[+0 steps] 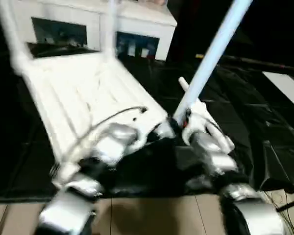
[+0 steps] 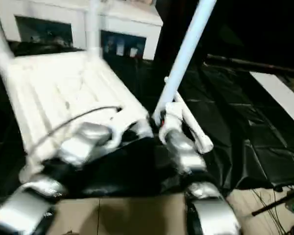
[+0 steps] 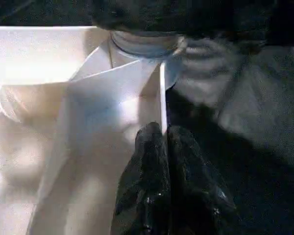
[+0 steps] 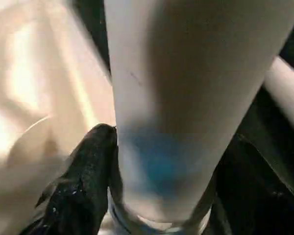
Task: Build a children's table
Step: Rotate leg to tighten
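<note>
The white tabletop (image 1: 88, 93) lies upside down on black sheeting, ribbed underside up. Two white legs (image 1: 7, 29) (image 1: 111, 24) stand in its far corners. At the near right corner my right gripper (image 1: 182, 122) is shut on a third leg (image 1: 210, 58), which slants up and to the right. In the right wrist view two black fingers hold that leg (image 4: 186, 98), one on each side, whose lower end meets the round corner socket (image 3: 142, 44). My left gripper (image 3: 161, 147) is shut on a thin upright rib of the tabletop (image 3: 112, 103) just beside that socket. Another white leg (image 2: 193, 129) lies on the sheeting under my right forearm.
A white cabinet (image 1: 88, 19) with glass doors stands close behind the tabletop. Black sheeting (image 1: 264, 122) covers the floor to the right, with a white board (image 1: 289, 88) at its far right edge. Bare tiled floor (image 1: 152, 215) and cables (image 1: 289, 200) lie nearest me.
</note>
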Robot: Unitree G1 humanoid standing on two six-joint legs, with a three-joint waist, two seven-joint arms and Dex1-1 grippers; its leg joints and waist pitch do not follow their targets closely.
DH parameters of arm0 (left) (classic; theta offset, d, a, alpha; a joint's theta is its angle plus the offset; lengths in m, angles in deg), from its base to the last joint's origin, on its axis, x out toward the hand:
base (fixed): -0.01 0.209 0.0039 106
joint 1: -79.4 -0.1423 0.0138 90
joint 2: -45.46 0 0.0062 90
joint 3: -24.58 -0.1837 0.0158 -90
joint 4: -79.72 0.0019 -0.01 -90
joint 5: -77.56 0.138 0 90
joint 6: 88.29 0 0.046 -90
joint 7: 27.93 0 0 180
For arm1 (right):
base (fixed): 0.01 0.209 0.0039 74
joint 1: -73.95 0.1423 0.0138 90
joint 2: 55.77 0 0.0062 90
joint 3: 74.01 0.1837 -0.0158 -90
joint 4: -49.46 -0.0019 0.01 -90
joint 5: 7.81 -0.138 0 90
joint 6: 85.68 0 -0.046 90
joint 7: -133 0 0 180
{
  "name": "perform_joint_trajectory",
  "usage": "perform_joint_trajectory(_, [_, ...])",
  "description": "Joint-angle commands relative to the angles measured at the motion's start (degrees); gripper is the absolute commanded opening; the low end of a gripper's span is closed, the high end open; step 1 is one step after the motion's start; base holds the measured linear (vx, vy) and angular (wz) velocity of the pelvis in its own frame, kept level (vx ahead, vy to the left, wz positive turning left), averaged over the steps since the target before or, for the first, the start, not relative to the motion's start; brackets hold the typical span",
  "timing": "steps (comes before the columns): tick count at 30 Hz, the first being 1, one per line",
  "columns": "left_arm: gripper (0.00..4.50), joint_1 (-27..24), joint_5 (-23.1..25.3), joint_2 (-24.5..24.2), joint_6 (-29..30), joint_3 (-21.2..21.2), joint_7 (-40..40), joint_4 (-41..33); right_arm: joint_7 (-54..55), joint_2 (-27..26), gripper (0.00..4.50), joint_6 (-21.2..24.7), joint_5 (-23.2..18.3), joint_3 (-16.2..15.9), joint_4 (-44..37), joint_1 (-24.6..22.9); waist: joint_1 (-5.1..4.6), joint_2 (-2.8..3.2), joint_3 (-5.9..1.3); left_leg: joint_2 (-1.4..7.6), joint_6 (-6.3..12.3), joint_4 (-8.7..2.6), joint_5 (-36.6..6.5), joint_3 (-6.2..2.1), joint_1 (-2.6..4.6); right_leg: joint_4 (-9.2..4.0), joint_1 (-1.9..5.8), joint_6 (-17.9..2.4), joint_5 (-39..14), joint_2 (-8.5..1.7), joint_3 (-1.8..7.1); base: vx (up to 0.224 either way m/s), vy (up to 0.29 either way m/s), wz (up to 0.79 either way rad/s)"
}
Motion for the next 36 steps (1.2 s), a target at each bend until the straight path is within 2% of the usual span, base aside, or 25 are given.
perform_joint_trajectory(1, [0.0,-0.5,-0.1,1.1,0.1,1.2,-3.0,1.9,1.4,-1.4,2.59,2.7,-1.2,0.9,4.1,-1.1,-0.15,1.11,-2.83,1.39,-2.22,-3.85,-18.0,-0.32,0.51,-4.58,1.59,-6.7,-15.4,-2.98,2.63,0.0,0.0,0.0])
perform_joint_trajectory(3, [0.0,-1.1,0.0,1.4,0.3,0.7,-3.0,1.1,0.9,-1.9,2.59,2.2,-0.4,0.3,4.8,-0.3,-0.08,1.03,-2.87,1.36,-1.61,-3.89,-16.5,-0.23,0.3,-4.39,1.86,-6.8,-12.9,-2.86,2.63,0.0,0.0,0.0])
perform_joint_trajectory(6, [0.0,-1.7,-0.2,1.3,0.5,0.4,-2.7,0.4,-0.1,-2.0,2.59,1.5,-0.3,0.1,5.1,0.1,-0.08,1.05,-2.8,1.39,-1.47,-3.95,-17.6,-0.21,0.48,-4.52,1.8,-6.7,-13.9,-2.89,2.6,0.0,0.0,0.0])
perform_joint_trajectory(7, [0.0,-1.7,-0.4,1.3,0.5,0.5,-2.6,0.3,-0.7,-2.1,2.94,1.0,-0.3,0.2,5.5,0.4,-0.1,1.08,-2.8,1.42,-1.51,-3.96,-18.1,-0.24,0.52,-4.58,1.77,-6.7,-14.4,-2.92,2.59,0.0,0.0,0.0])
perform_joint_trajectory(9, [0.0,-1.8,-0.5,1.0,0.1,0.5,-2.3,0.2,-2.0,-2.1,2.94,-0.1,-0.5,0.7,5.9,0.8,-0.13,1.1,-2.78,1.44,-1.71,-3.99,-19.2,-0.27,0.51,-4.81,1.67,-6.3,-16.1,-3.01,2.62,0.0,0.0,0.0])
perform_joint_trajectory(11, [0.0,-1.9,-0.7,0.4,-0.9,0.3,-1.4,0.0,-2.6,-1.7,3.32,-0.8,-0.2,0.9,6.0,1.3,-0.17,1.13,-2.78,1.44,-1.73,-4.04,-19.6,-0.31,0.46,-4.88,1.68,-6.3,-16.8,-3.04,2.59,0.0,0.0,0.0])
perform_joint_trajectory(14, [0.0,-2.4,-1.1,-1.0,-1.7,-0.2,0.8,-1.5,-5.5,-0.3,3.39,-1.6,0.9,-0.2,5.0,1.5,-0.25,1.15,-2.69,1.41,-1.44,-4.15,-19.7,-0.37,0.26,-4.99,1.79,-6.2,-17.5,-3.04,2.56,0.0,0.0,0.0])
perform_joint_trajectory(16, [0.0,-2.5,-1.2,-1.6,-1.5,-0.2,1.6,-2.0,-7.6,0.4,3.64,-1.6,1.0,-0.7,4.0,1.2,-0.31,1.12,-2.72,1.42,-1.33,-4.11,-19.2,-0.37,0.18,-4.97,1.88,-6.1,-17.6,-3.06,2.55,0.0,0.0,0.0])
perform_joint_trajectory(18, [0.0,-2.9,-1.5,-3.8,-2.5,-0.8,4.8,-2.8,-16.1,2.9,3.64,-0.6,0.6,-2.5,-0.3,-0.5,-0.35,1.07,-2.63,1.42,-0.63,-4.06,-19.0,-0.26,0.2,-5.17,1.88,-6.3,-17.9,-3.02,2.6,0.0,0.0,0.0])
perform_joint_trajectory(19, [0.0,-2.9,-1.5,-3.8,-2.6,-0.8,5.0,-2.9,-16.5,3.0,3.64,-0.5,0.5,-2.5,-0.4,-0.6,-0.26,1.04,-2.61,1.37,-0.26,-4.01,-18.7,-0.21,0.17,-5.26,1.93,-6.2,-17.7,-3.03,2.61,0.0,0.0,0.0])
perform_joint_trajectory(20, [0.0,-3.2,-1.7,-5.2,-4.0,-1.3,7.4,-3.3,-21.8,5.0,3.64,-0.1,0.8,-4.0,-3.0,-2.0,-0.2,1.15,-2.57,1.45,0.03,-4.09,-17.9,-0.27,0.07,-5.2,2.02,-6.5,-17.5,-3.13,2.64,0.0,0.0,0.0])
perform_joint_trajectory(22, [0.0,-3.3,-1.8,-5.7,-4.4,-1.5,8.2,-3.5,-23.7,5.8,3.64,0.0,1.0,-4.6,-3.9,-2.6,-0.15,1.14,-2.58,1.53,0.37,-4.04,-16.9,-0.2,0.09,-5.02,1.99,-7.3,-16.5,-3.13,2.68,0.0,0.0,0.0])
perform_joint_trajectory(26, [0.0,-4.3,-2.9,-9.0,-8.1,-2.7,14.9,-5.8,-32.1,10.8,3.64,-1.0,3.1,-7.9,-7.4,-5.3,0.03,1.31,-2.46,1.66,0.64,-4.04,-15.4,-0.07,0.16,-4.82,2.07,-8.6,-15.1,-3.14,2.73,0.0,0.0,0.0])
perform_joint_trajectory(30, [0.0,-7.4,-6.6,-14.2,-11.1,-4.8,27.8,-12.9,-42.5,15.1,3.64,-0.9,2.4,-10.1,-12.6,-7.8,0.39,1.31,-2.43,1.85,1.23,-4.03,-14.8,-0.05,0.18,-4.6,2.33,-9.6,-14.2,-3.35,2.8,0.0,0.0,0.0])
perform_joint_trajectory(31, [0.0,-7.7,-6.8,-14.8,-11.0,-5.1,28.9,-13.6,-43.5,15.5,3.64,-0.9,2.4,-10.4,-13.2,-8.1,0.43,1.27,-2.41,1.86,1.4,-4.05,-14.2,-0.05,0.16,-4.52,2.36,-9.7,-13.7,-3.33,2.8,0.0,0.0,0.0])
perform_joint_trajectory(32, [0.0,-8.1,-6.9,-15.7,-10.8,-5.5,30.4,-14.6,-44.9,16.0,3.64,-1.0,2.3,-10.7,-14.0,-8.4,0.59,1.52,-2.47,1.94,1.75,-3.94,-13.5,0.13,0.56,-4.27,2.06,-10.5,-11.8,-3.14,2.85,0.0,0.0,0.0])
perform_joint_trajectory(34, [0.0,-8.4,-6.8,-16.5,-10.9,-6.0,31.4,-15.0,-46.3,16.5,3.64,-1.3,2.4,-11.2,-14.5,-8.5,0.57,1.56,-2.39,1.89,1.92,-4.01,-12.7,0.15,0.46,-4.02,2.09,-11.3,-10.2,-3.01,2.83,0.0,0.0,0.0])
perform_joint_trajectory(36, [0.0,-8.7,-7.0,-17.0,-11.6,-5.9,31.9,-15.2,-48.8,17.2,3.64,-1.6,2.4,-12.1,-15.0,-8.7,0.57,1.31,-2.41,1.85,1.32,-4.05,-12.7,0.15,0.34,-3.86,2.28,-11.3,-10.2,-2.94,2.8,0.0,0.0,0.0])
